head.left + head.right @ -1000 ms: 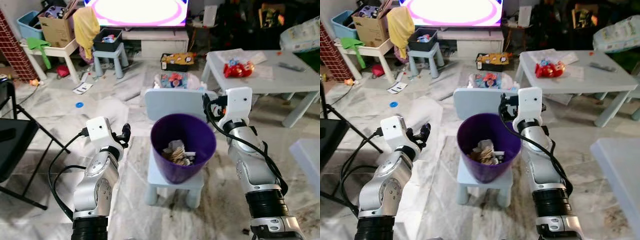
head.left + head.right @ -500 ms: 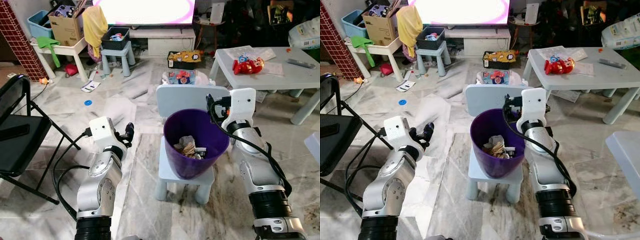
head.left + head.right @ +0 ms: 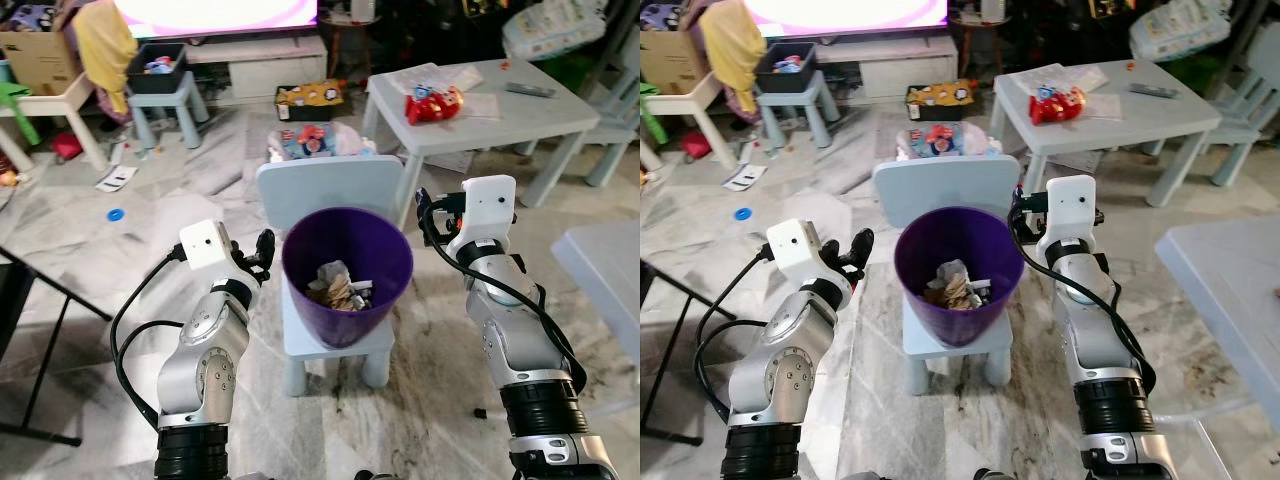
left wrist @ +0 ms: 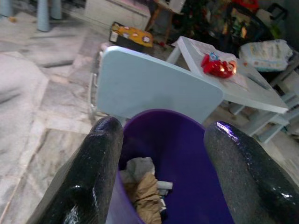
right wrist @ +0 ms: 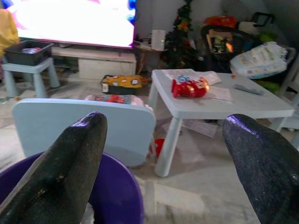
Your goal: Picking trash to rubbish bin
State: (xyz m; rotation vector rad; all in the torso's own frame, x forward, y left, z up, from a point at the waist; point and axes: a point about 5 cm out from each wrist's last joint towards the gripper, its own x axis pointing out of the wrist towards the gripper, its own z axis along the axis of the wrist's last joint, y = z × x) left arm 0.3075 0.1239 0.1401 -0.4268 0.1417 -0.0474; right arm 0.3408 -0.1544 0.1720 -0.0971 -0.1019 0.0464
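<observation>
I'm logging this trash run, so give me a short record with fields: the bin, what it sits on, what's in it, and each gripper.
bin: purple bin, upright
support: seat of small pale blue chair
contents: crumpled paper trash at the bottom
left gripper: open, holding nothing, beside the bin's left rim
right gripper: open, holding nothing, by the bin's right rim
nearby: white table with a red toy

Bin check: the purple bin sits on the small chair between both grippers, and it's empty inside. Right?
Not quite. The purple bin does sit on the small chair, with the left gripper and right gripper on either side, but it is not empty. The left eye view shows crumpled trash at its bottom, and the left wrist view shows it too.
</observation>
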